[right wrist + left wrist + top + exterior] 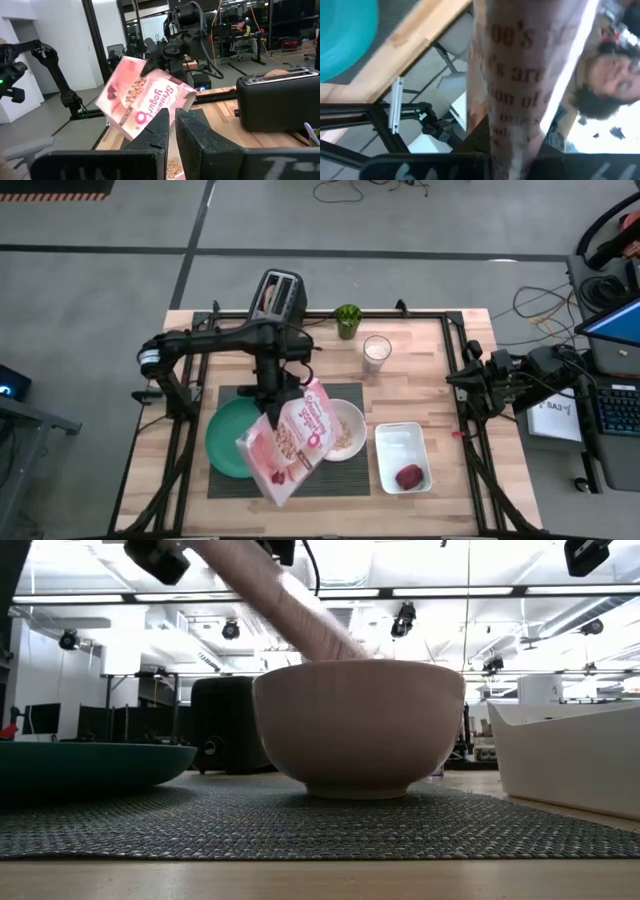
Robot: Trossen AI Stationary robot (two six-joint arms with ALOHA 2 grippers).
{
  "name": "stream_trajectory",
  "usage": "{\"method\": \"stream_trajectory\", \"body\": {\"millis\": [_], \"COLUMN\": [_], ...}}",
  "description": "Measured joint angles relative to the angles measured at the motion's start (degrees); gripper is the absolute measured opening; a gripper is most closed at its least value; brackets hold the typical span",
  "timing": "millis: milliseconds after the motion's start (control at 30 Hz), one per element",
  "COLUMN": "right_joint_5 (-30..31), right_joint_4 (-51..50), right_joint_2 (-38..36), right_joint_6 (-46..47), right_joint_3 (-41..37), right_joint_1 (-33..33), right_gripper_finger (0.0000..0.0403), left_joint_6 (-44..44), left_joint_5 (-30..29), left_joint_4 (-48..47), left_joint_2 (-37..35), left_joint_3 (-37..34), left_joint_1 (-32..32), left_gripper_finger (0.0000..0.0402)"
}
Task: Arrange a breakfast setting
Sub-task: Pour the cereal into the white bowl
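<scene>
My left gripper (276, 398) is shut on the pink cereal box (290, 442), which it holds tilted in the air over the green plate (228, 438) and the white bowl (348, 430). Plate and bowl rest on the dark ribbed placemat (330, 395). The bowl holds cereal. The white rectangular dish (400, 442) stands right of the mat with a red item (410, 477) in it. The milk glass (376, 353) and black toaster (277, 295) stand at the far side. My right gripper (172, 131) waits shut and empty at the table's right edge. My left gripper pinches the cereal box between its two fingers at the box's far end (150, 67). The fingers come from above, slanting down toward the near edge. The box (520, 75) runs on past the fingers, lifted clear and tilted, its free end (275, 480) toward the near edge.
A small green plant pot (347, 320) stands beside the toaster at the far edge. Bare wood lies at the table's near right and far left. In the low view the bowl (360, 725) stands between the plate (90, 762) and the dish (570, 760).
</scene>
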Motion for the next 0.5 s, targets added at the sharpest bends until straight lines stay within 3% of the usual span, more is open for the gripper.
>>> {"method": "stream_trajectory", "body": {"millis": [200, 333, 433, 500], "right_joint_5": [0.0, 0.0, 0.0, 0.0], "right_joint_4": [0.0, 0.0, 0.0, 0.0], "right_joint_2": [0.0, 0.0, 0.0, 0.0], "right_joint_6": [0.0, -0.5, -0.3, 0.0], "right_joint_3": [0.0, 0.0, 0.0, 0.0], "right_joint_1": [0.0, 0.0, 0.0, 0.0], "right_gripper_finger": [0.0022, 0.0022, 0.0022, 0.0022], "left_joint_6": [-4.1, -1.3, -4.4, -1.3], "left_joint_5": [-0.9, 6.1, 1.9, 3.1], "left_joint_4": [0.0, -0.1, -0.4, 0.3], "left_joint_2": [-0.5, -0.6, -0.8, 0.0], "left_joint_3": [0.0, 0.0, 0.1, -0.1], "left_joint_1": [1.1, 1.1, 2.4, 2.6], "left_gripper_finger": [0.0, 0.0, 0.0, 0.0]}}
